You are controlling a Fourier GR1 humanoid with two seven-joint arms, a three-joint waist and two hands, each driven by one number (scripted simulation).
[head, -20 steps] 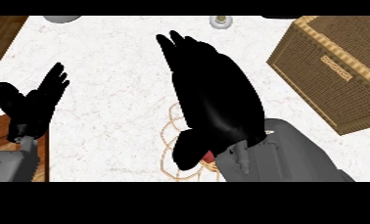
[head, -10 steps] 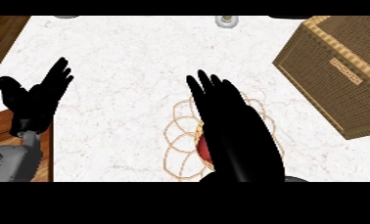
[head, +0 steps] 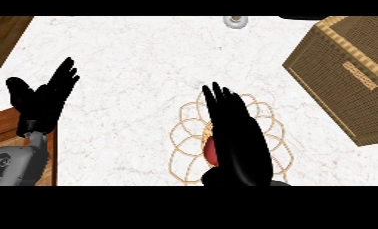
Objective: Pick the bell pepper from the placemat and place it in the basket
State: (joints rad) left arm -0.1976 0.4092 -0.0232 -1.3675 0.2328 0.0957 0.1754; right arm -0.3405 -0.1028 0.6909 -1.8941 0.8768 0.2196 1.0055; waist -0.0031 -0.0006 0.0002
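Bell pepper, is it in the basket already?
No, the red bell pepper lies on the placemat under the right hand, well apart from the basket at the counter's right.

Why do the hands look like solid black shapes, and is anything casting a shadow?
Head view: both the right hand and the left hand show nearly flat black with very little shading; the white counter is evenly lit, with no clear shadows or glare; the right hand hides most of the red bell pepper.
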